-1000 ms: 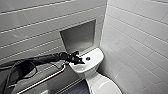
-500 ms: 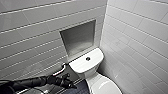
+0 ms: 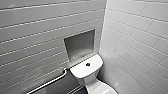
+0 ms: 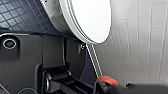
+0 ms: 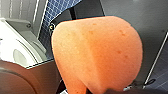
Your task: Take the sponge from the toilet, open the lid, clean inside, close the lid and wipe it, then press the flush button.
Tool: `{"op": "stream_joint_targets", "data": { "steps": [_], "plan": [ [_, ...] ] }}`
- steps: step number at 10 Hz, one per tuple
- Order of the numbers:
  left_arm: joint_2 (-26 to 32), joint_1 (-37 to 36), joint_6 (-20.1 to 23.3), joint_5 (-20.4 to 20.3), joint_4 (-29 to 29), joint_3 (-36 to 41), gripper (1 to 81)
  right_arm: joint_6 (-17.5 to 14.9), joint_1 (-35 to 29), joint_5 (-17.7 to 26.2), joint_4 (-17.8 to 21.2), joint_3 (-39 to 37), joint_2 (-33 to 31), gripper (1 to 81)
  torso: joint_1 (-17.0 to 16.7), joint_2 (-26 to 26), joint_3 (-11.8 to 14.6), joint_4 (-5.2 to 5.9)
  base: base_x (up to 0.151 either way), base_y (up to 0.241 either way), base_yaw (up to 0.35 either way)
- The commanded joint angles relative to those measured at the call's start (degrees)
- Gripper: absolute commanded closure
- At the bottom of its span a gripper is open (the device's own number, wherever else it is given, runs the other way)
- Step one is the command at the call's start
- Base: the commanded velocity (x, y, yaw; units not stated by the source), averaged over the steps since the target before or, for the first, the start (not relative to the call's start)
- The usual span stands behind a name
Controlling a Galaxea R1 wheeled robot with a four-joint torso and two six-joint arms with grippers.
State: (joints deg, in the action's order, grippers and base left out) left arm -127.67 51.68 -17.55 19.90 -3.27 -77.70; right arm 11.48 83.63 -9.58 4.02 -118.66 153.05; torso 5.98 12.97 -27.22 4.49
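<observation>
Since the sponge is off the toilet and in the air, you may enter the pickup as done. Items follow.

- Item, sponge: orange and rounded, close before the right wrist camera. From the left wrist you also glimpse a small part of it beside the bowl, above the floor.
- Item, right end effector: judged clamped on the sponge, though the grip itself is mostly hidden.
- Item, left end effector: whether apart or together, you cannot tell.
- Item, lid: white and glossy, lying shut on the bowl.
- Item, tank: boxy and white, with the dark round flush button at the middle of its top.
- Item, surroundings: white tiled walls, a recessed niche above the tank, a grab bar on the wall beside it, and a dark blue tiled floor.

Step in hand, as a judgement: with the lid down and the sponge carried, you stand either before the opening or after the closing and wiping. These views do not settle which.

Requirement for the next move:
- If opening, you need a hold under the front rim of the lid, keeping the sponge clear of it.
- If flushing, you need a straight press down on the button, centred on the tank top.
</observation>
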Motion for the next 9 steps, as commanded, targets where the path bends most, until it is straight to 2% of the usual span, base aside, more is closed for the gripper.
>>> {"op": "stream_joint_targets", "data": {
  "steps": [1, 4, 6, 7, 8, 9],
  "plan": [
    [-0.99, 13.91, 0.68, -9.51, 11.61, -4.01, 81.1, -0.06, 0.27, 4.13, -1.12, 0.9, -0.35, 81.1, 0.0, 0.0, 3.7, 0.0, 0.0, 0.0, 0.0],
    [-12.05, 21.23, 0.93, -13.92, 12.94, -19.54, 81.1, -0.14, 0.62, 4.13, -1.21, 0.11, 0.35, 81.1, -0.09, 0.04, 8.34, 0.0, 0.0, 0.0, 0.0],
    [-17.45, 23.77, 1.21, -14.01, 12.67, -28.47, 81.1, -0.15, 1.24, 4.04, -1.3, -0.51, 0.53, 81.1, -0.18, 0.13, 11.59, 0.0, 0.0, 0.0, 0.0],
    [-20.15, 24.39, 1.12, -14.01, 12.41, -33.26, 81.1, -0.06, 1.33, 4.04, -1.21, -1.98, 1.05, 81.1, -0.22, 0.15, 12.11, 0.0, 0.0, 0.0, 0.0],
    [-21.92, 25.01, 1.12, -14.01, 12.23, -36.89, 81.1, -0.06, 1.33, 4.04, -1.21, -3.23, 1.67, 81.1, -0.26, 0.19, 10.54, 0.0, 0.0, 0.0, 0.0],
    [-23.42, 25.54, 1.12, -14.01, 12.23, -39.9, 81.1, -0.06, 1.33, 4.04, -1.21, -4.37, 2.28, 81.1, -0.31, 0.22, 10.86, 0.0, 0.0, 0.0, 0.0]
  ]
}}
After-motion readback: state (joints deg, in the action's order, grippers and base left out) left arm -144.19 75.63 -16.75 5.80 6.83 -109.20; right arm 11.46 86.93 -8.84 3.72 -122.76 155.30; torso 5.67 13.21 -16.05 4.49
